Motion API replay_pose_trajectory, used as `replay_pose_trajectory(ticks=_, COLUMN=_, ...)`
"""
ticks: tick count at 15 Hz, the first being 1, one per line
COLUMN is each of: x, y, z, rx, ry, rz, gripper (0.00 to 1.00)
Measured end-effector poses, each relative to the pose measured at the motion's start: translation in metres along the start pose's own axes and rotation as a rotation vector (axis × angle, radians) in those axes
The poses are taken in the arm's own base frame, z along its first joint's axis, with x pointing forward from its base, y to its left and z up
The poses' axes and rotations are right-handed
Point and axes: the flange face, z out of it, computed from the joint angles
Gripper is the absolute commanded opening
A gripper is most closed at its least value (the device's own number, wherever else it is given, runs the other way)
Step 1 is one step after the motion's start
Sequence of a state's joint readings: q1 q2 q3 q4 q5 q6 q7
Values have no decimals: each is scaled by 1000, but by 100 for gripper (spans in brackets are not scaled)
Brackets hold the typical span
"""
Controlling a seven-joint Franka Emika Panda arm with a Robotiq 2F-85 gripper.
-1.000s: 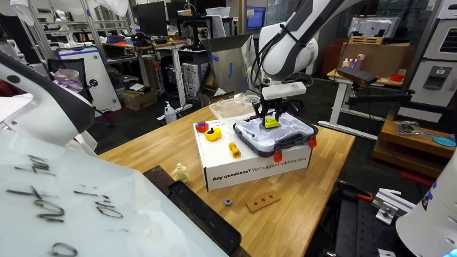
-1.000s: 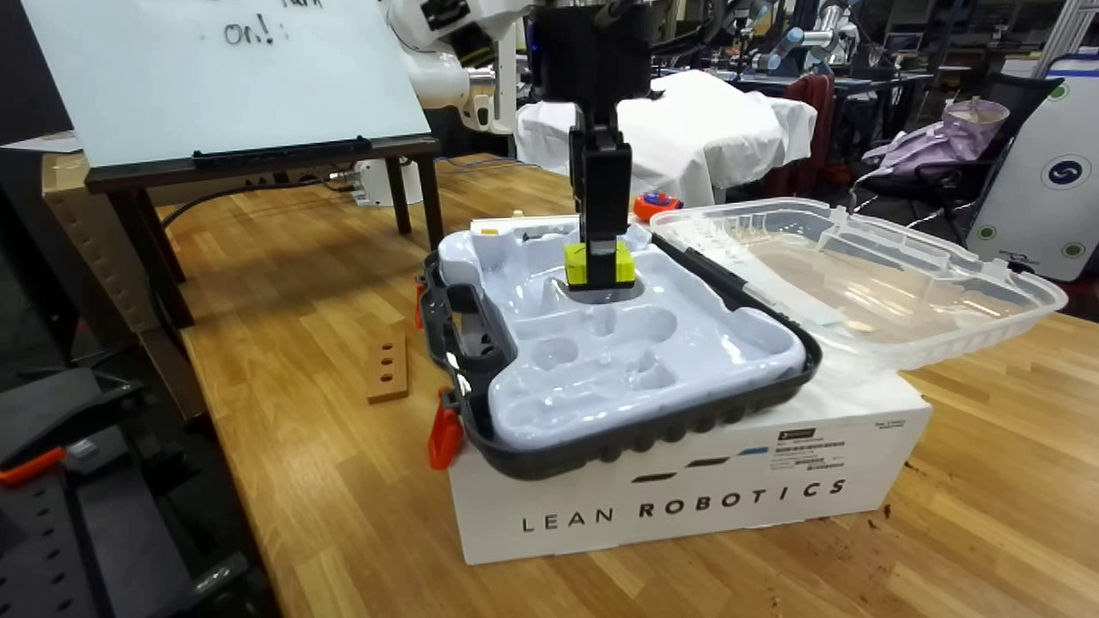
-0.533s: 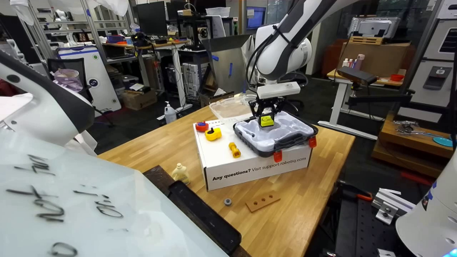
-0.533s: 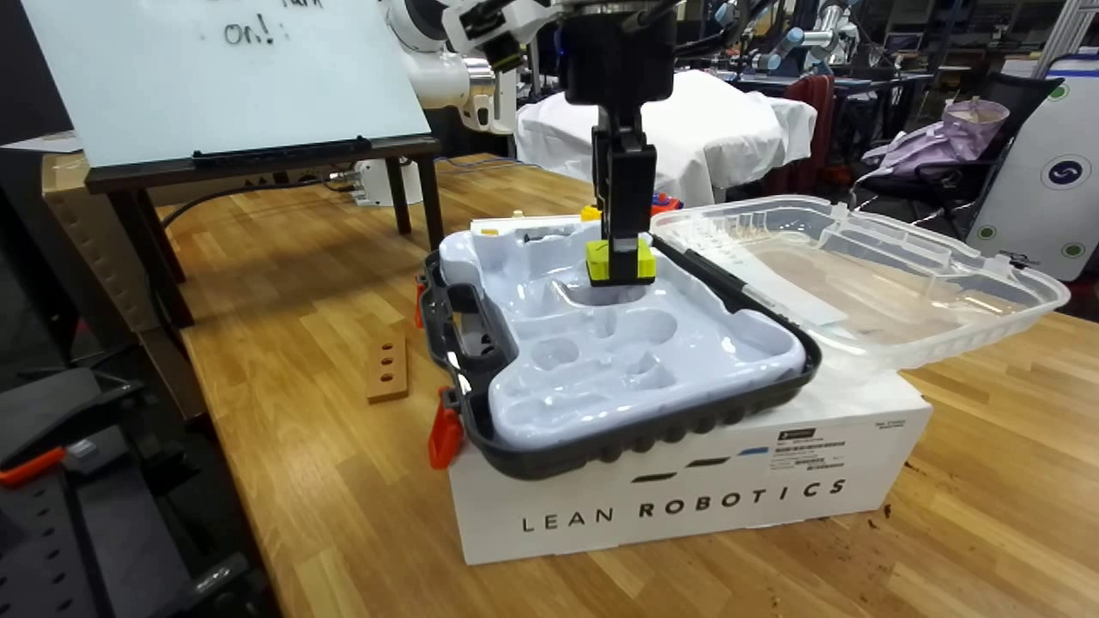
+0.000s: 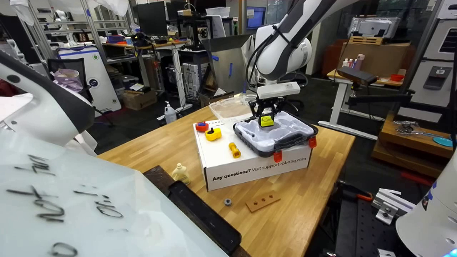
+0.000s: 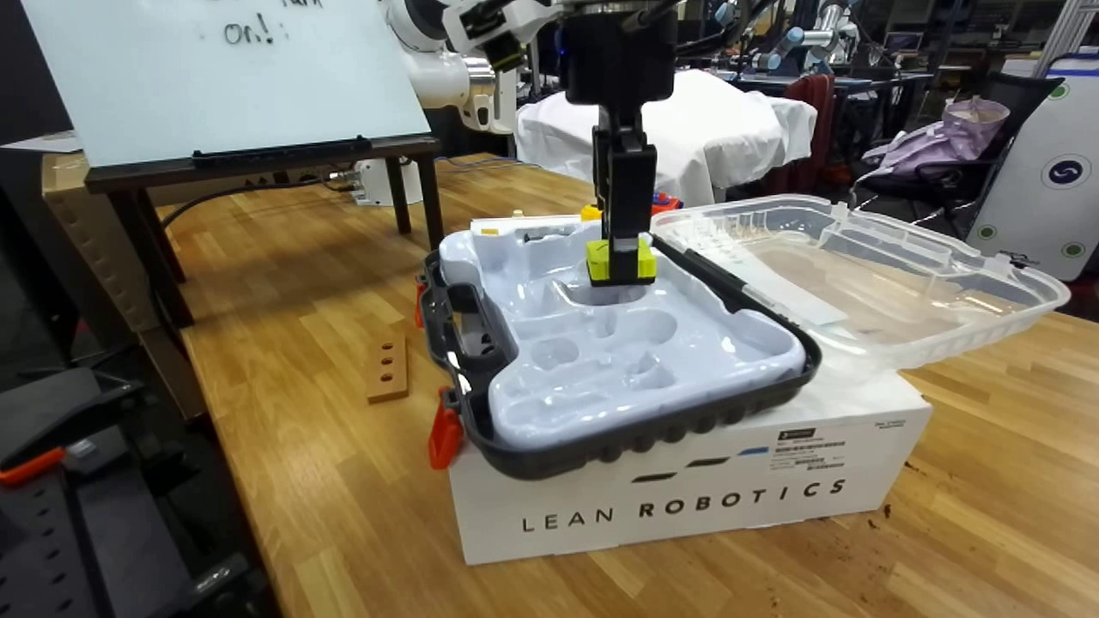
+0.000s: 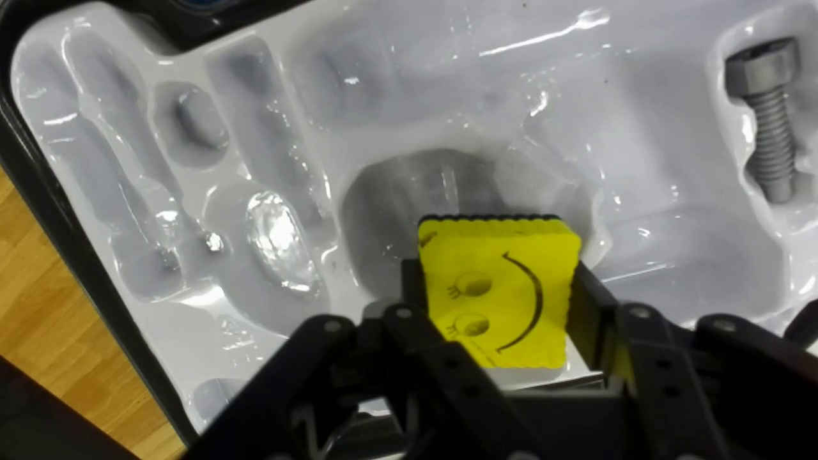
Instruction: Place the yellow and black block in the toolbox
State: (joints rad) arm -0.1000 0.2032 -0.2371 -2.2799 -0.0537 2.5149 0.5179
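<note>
- Pinching the yellow and black block (image 5: 267, 122) between its two fingers, the gripper (image 5: 266, 120) hangs over the toolbox (image 5: 265, 144) in an exterior view. The toolbox lies open on a white cardboard box (image 5: 257, 173), its clear lid (image 5: 234, 108) laid out behind it. To the left of the toolbox are a red piece (image 5: 202, 126), a yellow piece (image 5: 213, 134) and, closest to it, an orange-yellow peg (image 5: 234, 150). In front of the toolbox, lower down on the wooden table (image 5: 296, 210), lie a wooden strip (image 5: 263, 202) with three holes and a small grey ring (image 5: 227, 202).
- In an exterior view, the block is low above a rounded hollow in the toolbox, part of it hidden by a finger. I cannot tell whether it touches the liner. The lid spreads to the right of the toolbox; a red latch (image 6: 446, 433) hangs at its left edge.
- In the wrist view, a finger presses each side of the block, whose upper face bears a drawn smile and two eyes. A grey bolt (image 7: 770, 118) rests in another recess of the toolbox.
</note>
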Motion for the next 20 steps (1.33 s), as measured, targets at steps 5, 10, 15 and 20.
replay_pose_trajectory(ticks=5, x=-3, y=-2, z=6, rx=-7, ry=-10, rz=-3, gripper=100)
replay_pose_trajectory(ticks=10, x=-9, y=-11, z=7, rx=-8, ry=-13, rz=-1, gripper=100)
replay_pose_trajectory(ticks=15, x=-30, y=-29, z=-12, rx=16, ry=4, rz=-23, gripper=100)
replay_pose_trajectory(ticks=20, x=-66, y=-21, z=-56, rx=60, ry=50, rz=-28, gripper=100)
